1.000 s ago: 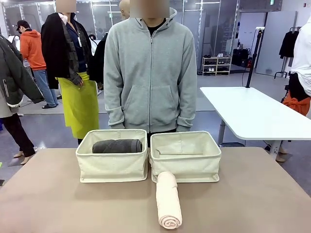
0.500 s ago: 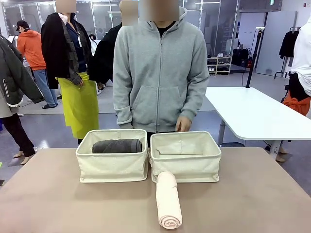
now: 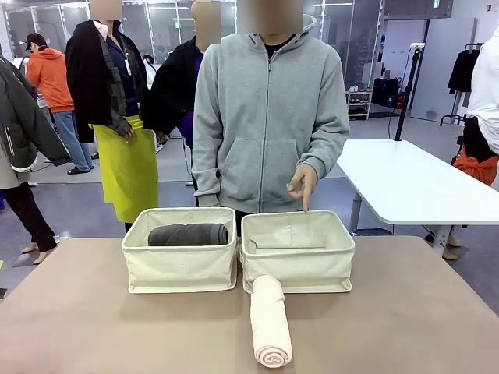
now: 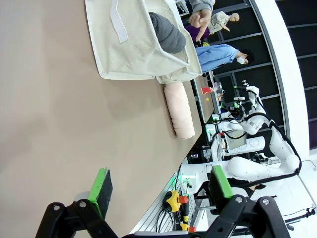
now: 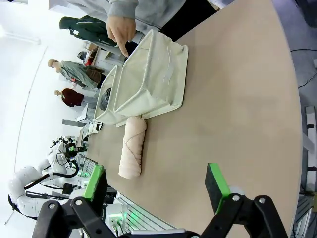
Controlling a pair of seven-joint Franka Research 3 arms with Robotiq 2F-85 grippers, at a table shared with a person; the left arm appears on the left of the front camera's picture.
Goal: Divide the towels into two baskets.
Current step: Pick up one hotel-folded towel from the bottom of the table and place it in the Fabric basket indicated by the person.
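Left fingers (image 4: 157, 194) wide apart, holding nothing, above bare surface (image 4: 59, 124). Right fingers (image 5: 157, 184) likewise apart, empty, peach-pink towel (image 5: 132, 148) beyond.

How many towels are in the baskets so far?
One that shows: the grey towel lies in the left basket. The right basket shows no towel, and the person's hand points down into it. The pink towel lies on the table in front of it. Both grippers are open, holding nothing.
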